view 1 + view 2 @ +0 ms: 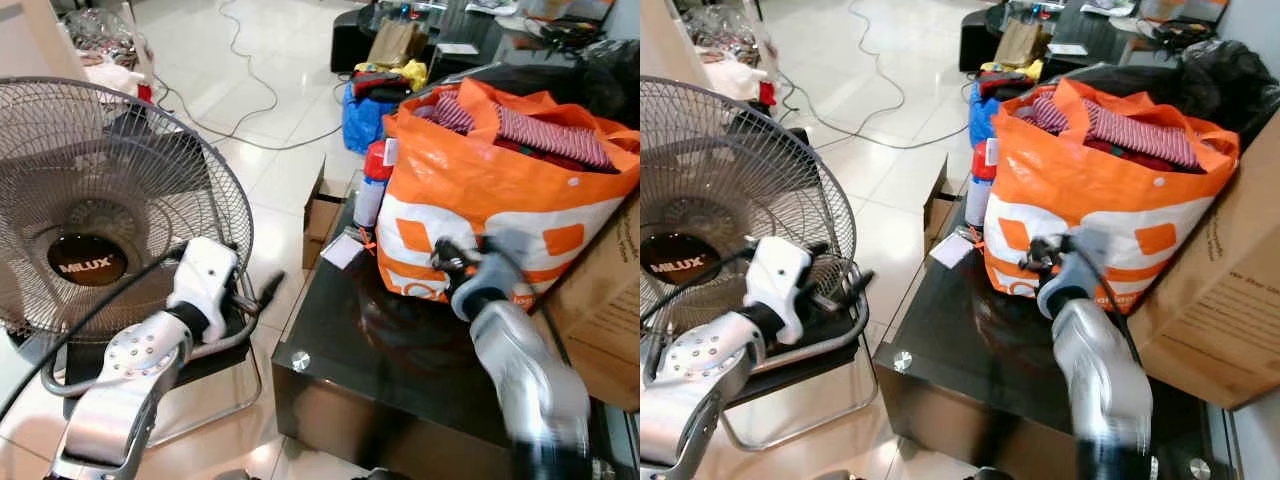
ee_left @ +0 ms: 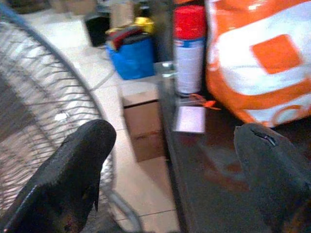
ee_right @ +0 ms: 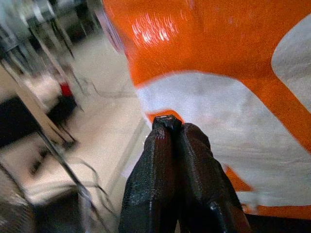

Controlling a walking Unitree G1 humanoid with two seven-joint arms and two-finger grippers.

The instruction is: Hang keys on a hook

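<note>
My left gripper (image 1: 266, 290) is wide open, with its two black fingers (image 2: 73, 170) far apart. It hangs over the floor, between the big round fan (image 1: 90, 200) and the edge of the black table (image 1: 400, 390). My right gripper (image 1: 445, 258) is closed tight, the two fingers pressed together, and I cannot tell if anything is pinched at the tip. It is up over the table, just in front of the orange and white bag (image 1: 500, 190), and it looks blurry. I cannot make out the keys for sure. I do see a small white tag (image 1: 345, 250) with a bit of orange beside it. It lies flat on the table near the corner, just beside the spray can (image 1: 372, 185) with the red cap and near the bottom of the bag. The tag is between my two grippers and neither one touches it. In my left wrist view it sits out ahead, in the gap between my open fingers. On the floor by the table stands a small brown box (image 1: 320, 215), and a blue bag (image 1: 362, 115) sits farther back.
</note>
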